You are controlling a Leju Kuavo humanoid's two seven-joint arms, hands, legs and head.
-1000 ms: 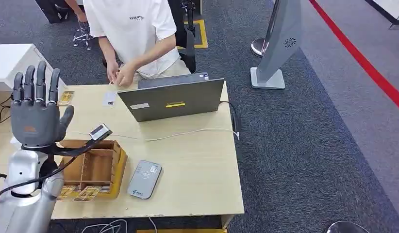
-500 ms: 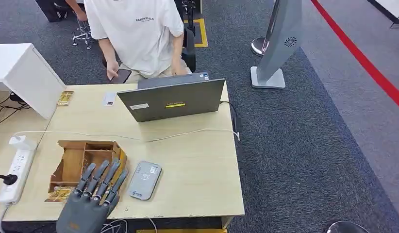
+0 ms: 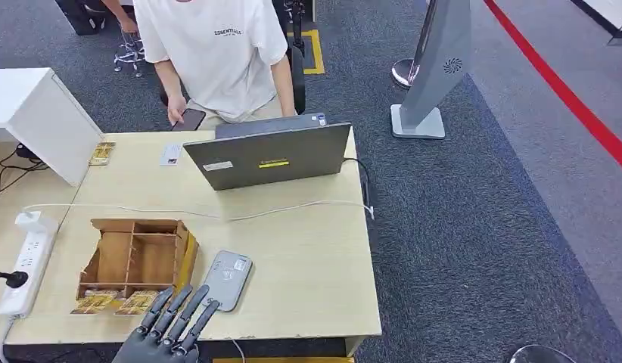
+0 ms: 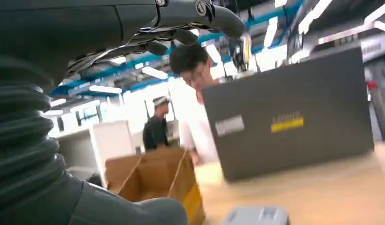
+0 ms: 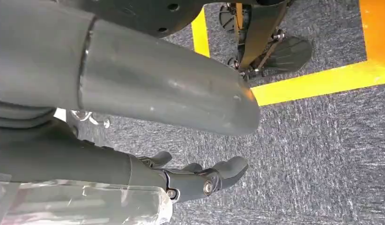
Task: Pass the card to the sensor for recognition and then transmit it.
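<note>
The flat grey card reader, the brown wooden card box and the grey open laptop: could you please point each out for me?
Flat grey card reader (image 3: 226, 280), head view, middle of its top face.
Brown wooden card box (image 3: 110, 261), head view, its inner divider wall.
Grey open laptop (image 3: 269, 161), head view, back of its lid.

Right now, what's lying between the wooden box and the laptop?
In the head view, a white cable runs across the bare tabletop between the wooden box and the laptop.
</note>
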